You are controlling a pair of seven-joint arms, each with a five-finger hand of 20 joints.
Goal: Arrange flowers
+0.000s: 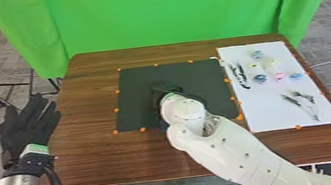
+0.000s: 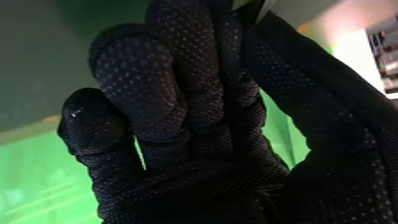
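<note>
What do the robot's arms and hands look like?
Both arms are white and rounded, with small dark spots dotting the right one. The left hand and right hand wear black gloves, the right's patterned with pale dots. Black cables run beside the left wrist, which has a pale green patch.

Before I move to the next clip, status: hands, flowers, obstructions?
Left hand open, left of table. Right hand over black mat, pinching something thin. Flowers on white sheet. Right arm hides part of mat.
</note>
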